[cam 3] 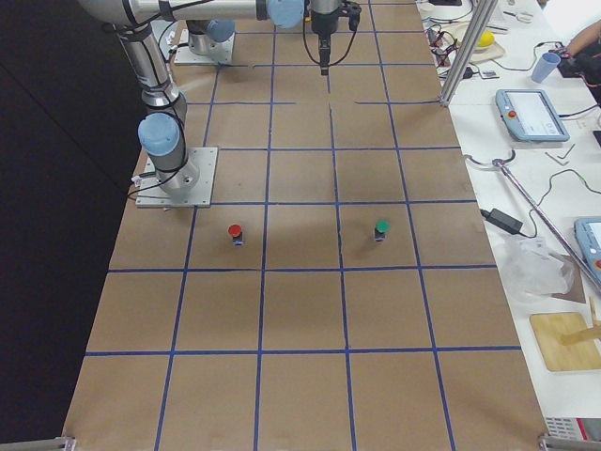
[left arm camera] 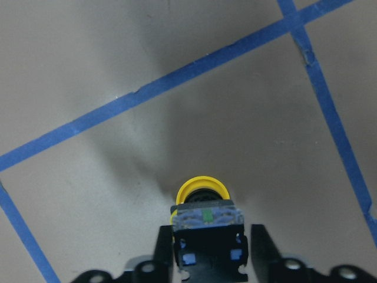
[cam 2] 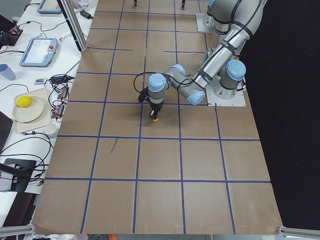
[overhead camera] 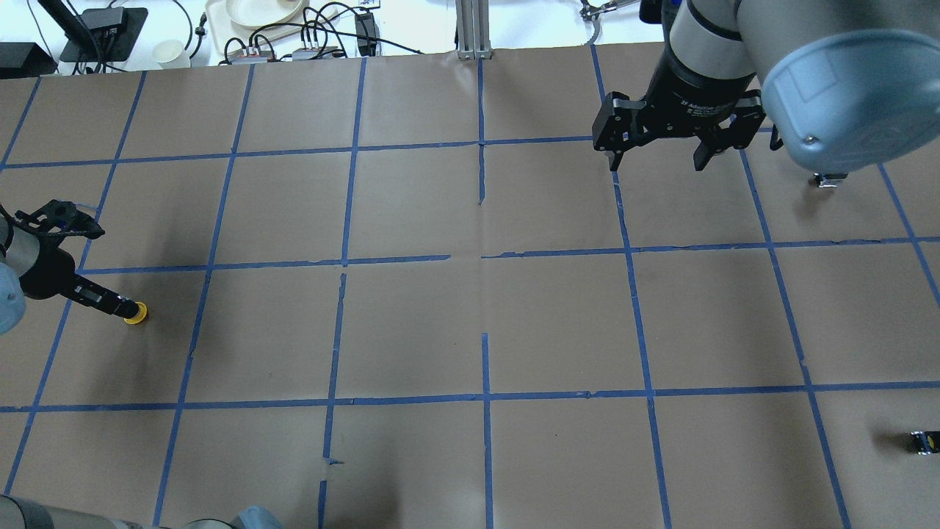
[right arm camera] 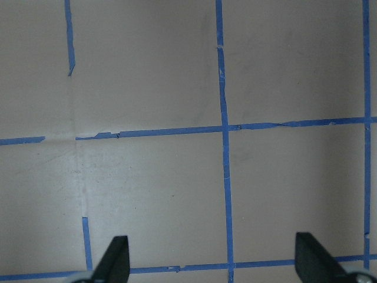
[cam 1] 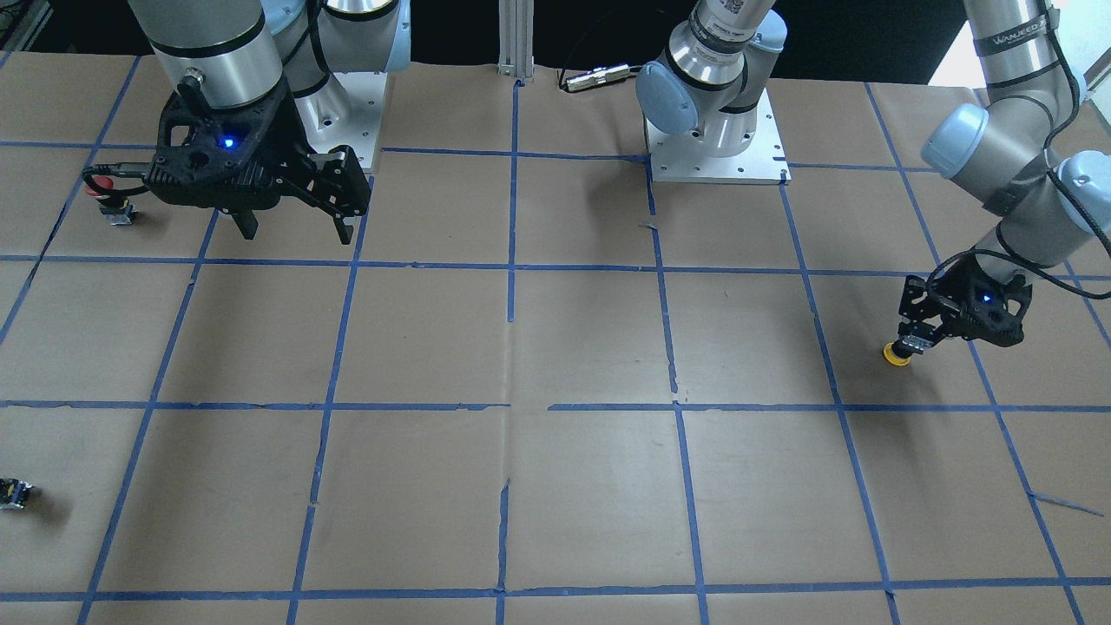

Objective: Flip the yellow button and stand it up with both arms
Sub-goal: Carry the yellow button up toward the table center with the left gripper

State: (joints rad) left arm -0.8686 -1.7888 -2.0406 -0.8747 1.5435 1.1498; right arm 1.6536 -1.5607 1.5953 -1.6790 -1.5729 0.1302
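The table (cam 1: 590,347) was covered in brown paper ruled into squares by a blue tape grid (cam 1: 512,265). The left side view showed the white bench (cam 2: 30,140) along its far edge, with a teach pendant (cam 2: 39,51), cables and a plate (cam 2: 15,114) on it.

The right arm (cam 1: 213,43) hung high near its base. The left arm (cam 1: 1015,148) reached low towards the table's left end. The right gripper (cam 1: 297,233) pointed down above bare paper, jaws wide apart. Its own wrist camera caught only the two fingertips (right arm camera: 115,262) and tape lines below them. The left gripper (cam 1: 916,343) was clamped on the yellow button (left arm camera: 206,213).

The overhead view showed just the yellow cap past the fingers. The left wrist view showed the grey-and-black body held between them, cap pointing down at the paper. I could not tell whether the cap touched the paper.

The red button (cam 3: 235,232) stood upright near the right arm's base. It was plain in the right side view but partly hidden behind a cable in the front view. A small green-topped switch (cam 3: 381,228) stood well apart from it, farther from the robot.
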